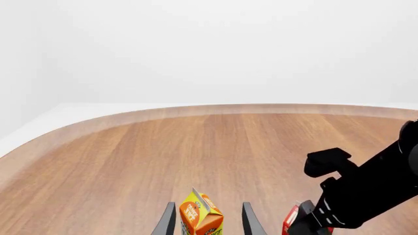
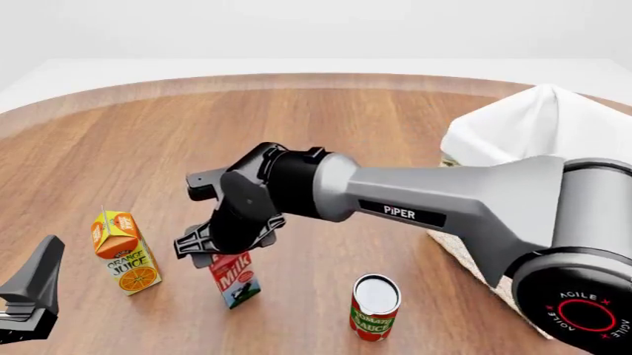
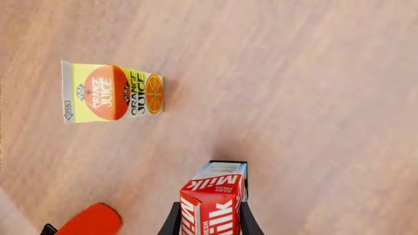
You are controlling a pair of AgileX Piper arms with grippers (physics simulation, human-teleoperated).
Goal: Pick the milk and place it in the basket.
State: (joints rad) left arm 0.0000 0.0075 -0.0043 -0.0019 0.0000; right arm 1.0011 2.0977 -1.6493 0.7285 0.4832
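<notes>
The milk (image 2: 235, 279), a red carton with a blue-and-white lower part, stands slightly tilted on the table between the orange juice and the can. My right gripper (image 2: 223, 251) reaches in from the right and is shut on the milk's top. In the right wrist view the milk (image 3: 213, 196) sits tightly between both fingers (image 3: 172, 221). The basket (image 2: 528, 129), with white cloth lining, stands at the far right, partly behind my right arm. My left gripper (image 2: 32, 292) is open and empty at the near left. In its wrist view its fingers (image 1: 168, 223) frame the distant juice carton.
An orange juice carton (image 2: 123, 253) stands left of the milk and also shows in the right wrist view (image 3: 111, 92) and the left wrist view (image 1: 201, 215). A tomato sauce can (image 2: 375, 305) stands right of the milk, near the front. My right arm (image 1: 365, 191) crosses the left wrist view.
</notes>
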